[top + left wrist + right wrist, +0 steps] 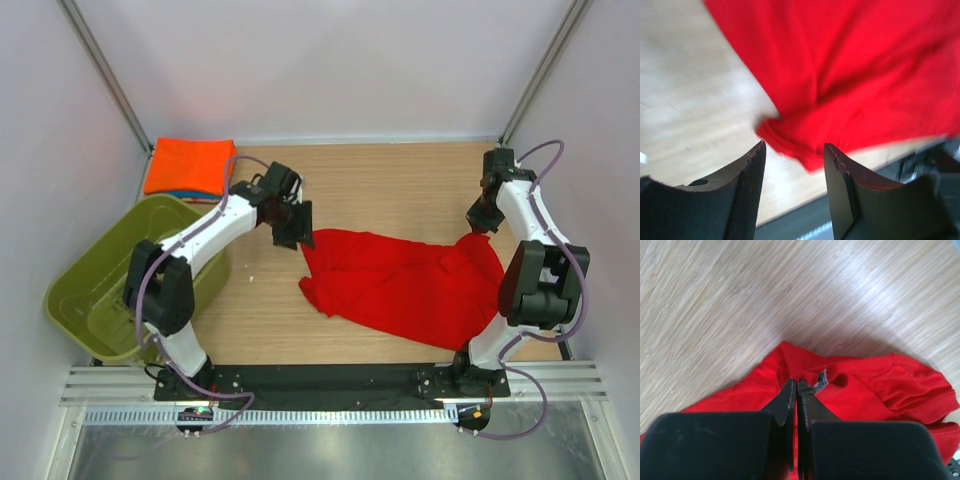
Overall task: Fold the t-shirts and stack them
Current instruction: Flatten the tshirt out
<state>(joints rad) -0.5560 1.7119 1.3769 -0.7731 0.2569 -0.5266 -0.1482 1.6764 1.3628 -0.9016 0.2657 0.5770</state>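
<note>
Starting with the red t-shirt [400, 285], Mira: where does it lie?

On the wooden table [400, 180], Tom, crumpled and spread across the middle and right, with its near edge close to the table's front. Its right corner is raised off the wood.

Raised by what?

The right gripper [483, 225]. Its wrist view shows the fingers pressed together, with a fold of red cloth pinched between the tips.

And the left gripper [298, 232]?

Spread apart, with nothing between the fingers. It hangs over the shirt's left edge, and from its wrist camera a rolled corner of red cloth shows beyond the gap. Whether the tips touch the cloth I cannot tell, since that view is blurred.

The other shirts?

An orange t-shirt [190, 163] lies folded at the far left corner of the table. It sits on top of a blue t-shirt [185, 193], of which only a thin strip shows along the near side.

Any containers?

One, an olive-green basket [75, 300] at the left, just beside that stack on the near side. The left arm crosses above it and covers part of its inside. What I can see of the inside is green wall and floor.

Anything else hard to read?

Dark shapes past the table's front edge in the left wrist view are too smeared to name.
</note>
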